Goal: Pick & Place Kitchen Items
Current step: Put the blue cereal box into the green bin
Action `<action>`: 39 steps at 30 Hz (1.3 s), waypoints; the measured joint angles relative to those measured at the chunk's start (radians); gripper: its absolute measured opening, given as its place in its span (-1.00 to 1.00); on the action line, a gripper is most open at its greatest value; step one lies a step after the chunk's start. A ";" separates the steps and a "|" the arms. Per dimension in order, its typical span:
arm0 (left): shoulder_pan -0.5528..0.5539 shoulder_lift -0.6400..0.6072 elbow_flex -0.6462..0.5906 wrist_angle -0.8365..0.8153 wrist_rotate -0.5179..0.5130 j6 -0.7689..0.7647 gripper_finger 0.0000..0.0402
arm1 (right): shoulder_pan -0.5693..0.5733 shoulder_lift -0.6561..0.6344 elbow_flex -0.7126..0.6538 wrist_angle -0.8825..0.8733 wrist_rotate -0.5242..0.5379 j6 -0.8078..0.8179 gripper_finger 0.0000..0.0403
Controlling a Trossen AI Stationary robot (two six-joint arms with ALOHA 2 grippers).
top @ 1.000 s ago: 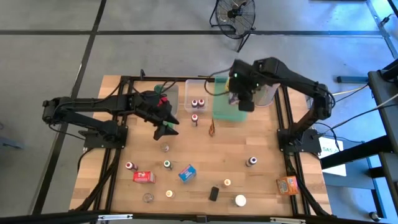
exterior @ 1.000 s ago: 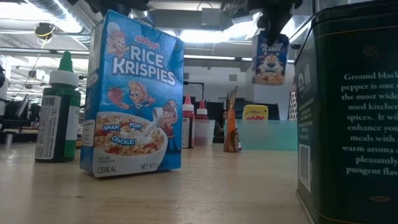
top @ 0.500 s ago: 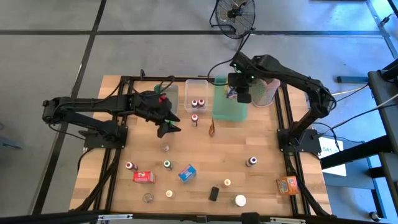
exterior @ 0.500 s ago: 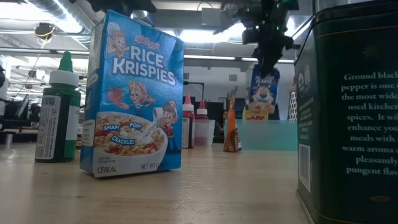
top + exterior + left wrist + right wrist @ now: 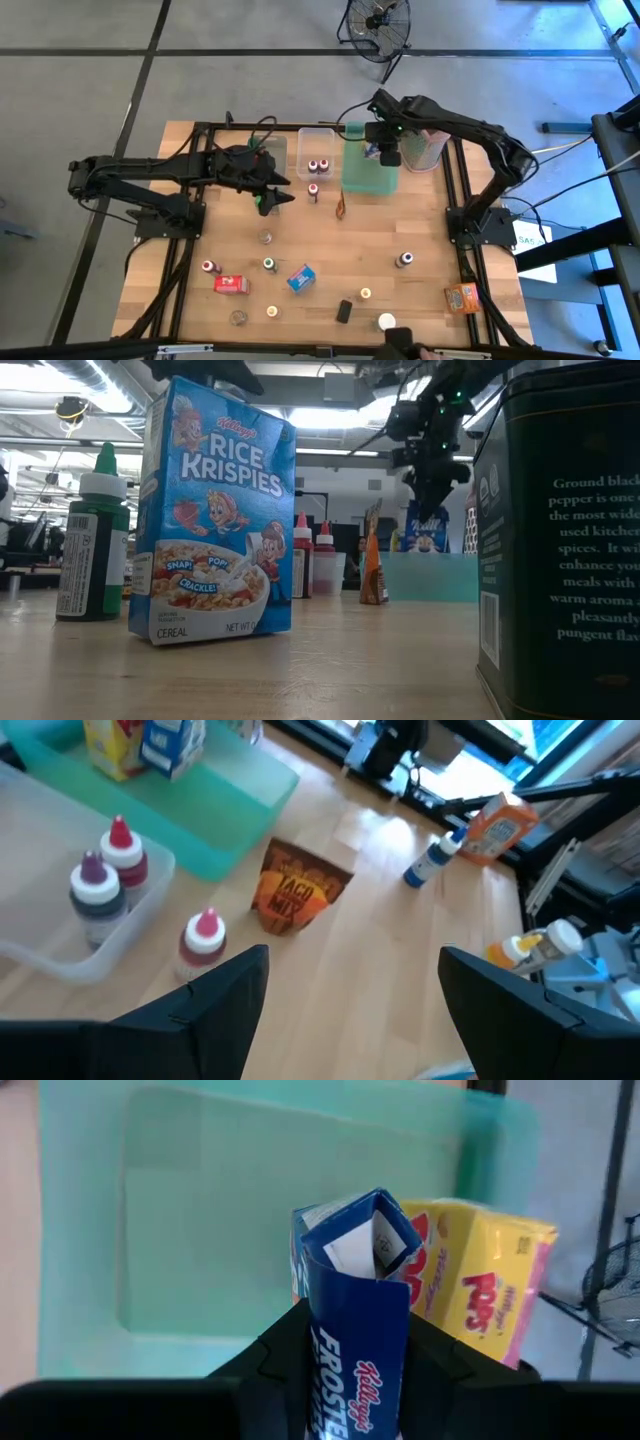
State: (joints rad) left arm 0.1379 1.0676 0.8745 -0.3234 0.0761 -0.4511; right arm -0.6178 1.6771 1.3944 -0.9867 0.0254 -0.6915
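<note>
right gripper gripping cereal box, seemingly over green tray

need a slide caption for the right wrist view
Right end effector grips a blue Frosted Flakes box over the green tray, beside a yellow Pops box.

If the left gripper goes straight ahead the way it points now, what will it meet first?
Probably the orange taco mix packet, which lies almost centred ahead of the open left gripper; the red-capped bottle stands just off to one side. Depth is uncertain.
</note>
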 joint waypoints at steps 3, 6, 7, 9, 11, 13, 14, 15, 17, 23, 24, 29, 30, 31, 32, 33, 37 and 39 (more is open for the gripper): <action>0.000 0.000 0.000 0.017 0.000 0.000 0.43 | -0.006 0.025 0.000 0.010 -0.002 -0.005 -0.46; 0.000 0.000 0.000 0.014 -0.006 0.000 0.42 | -0.009 0.051 0.000 0.013 -0.005 -0.017 -0.46; 0.000 0.000 0.000 0.014 -0.007 0.000 0.43 | -0.010 0.059 0.000 0.017 -0.007 -0.017 -0.46; 0.000 0.000 0.000 0.014 -0.008 0.000 0.43 | -0.014 0.074 0.000 0.031 -0.007 -0.017 -0.46; 0.000 0.000 0.000 0.014 -0.008 0.000 0.43 | -0.018 0.087 0.000 0.039 -0.007 -0.017 -0.46; 0.000 0.000 0.000 0.013 -0.008 0.000 0.42 | -0.025 0.100 0.000 0.053 -0.006 -0.016 -0.46; 0.000 0.000 0.000 0.013 -0.008 0.000 0.42 | -0.027 0.105 0.000 0.055 -0.005 -0.016 -0.46; 0.000 0.000 0.000 0.013 -0.008 0.000 0.42 | -0.030 0.107 0.000 0.056 -0.005 -0.016 -0.46; 0.000 0.000 0.000 0.012 -0.007 0.000 0.43 | -0.038 0.109 0.001 0.057 -0.007 -0.012 -0.46; 0.000 0.000 0.000 0.012 -0.007 -0.001 0.42 | -0.048 0.109 0.001 0.060 -0.007 0.007 -0.46; 0.000 0.000 0.000 0.012 -0.006 -0.005 0.42 | -0.048 0.109 0.001 0.059 -0.009 0.007 -0.46; 0.000 -0.005 0.000 0.012 -0.006 -0.007 0.43 | -0.050 0.110 0.001 0.069 -0.010 0.003 -0.42; 0.001 -0.006 0.000 0.009 -0.006 -0.007 0.43 | -0.050 0.111 0.001 0.070 -0.011 0.003 -0.41; 0.002 -0.007 0.000 0.007 -0.006 -0.007 0.43 | -0.051 0.111 0.001 0.071 -0.011 0.003 -0.39; 0.002 -0.007 0.000 0.007 -0.006 -0.007 0.43 | -0.051 0.111 0.001 0.071 -0.011 0.003 -0.36; 0.002 -0.008 0.000 0.006 -0.006 -0.006 0.42 | -0.051 0.111 0.001 0.071 -0.011 0.003 -0.34; 0.002 -0.008 0.000 0.005 -0.006 0.000 0.43 | -0.052 0.111 0.001 0.071 -0.011 0.003 -0.22; 0.002 -0.008 0.000 0.002 -0.006 0.008 0.43 | -0.053 0.111 0.001 0.071 -0.011 0.003 -0.16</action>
State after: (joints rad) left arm 0.1399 1.0599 0.8745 -0.3211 0.0700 -0.4432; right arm -0.6704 1.7882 1.3949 -0.9157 0.0147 -0.6884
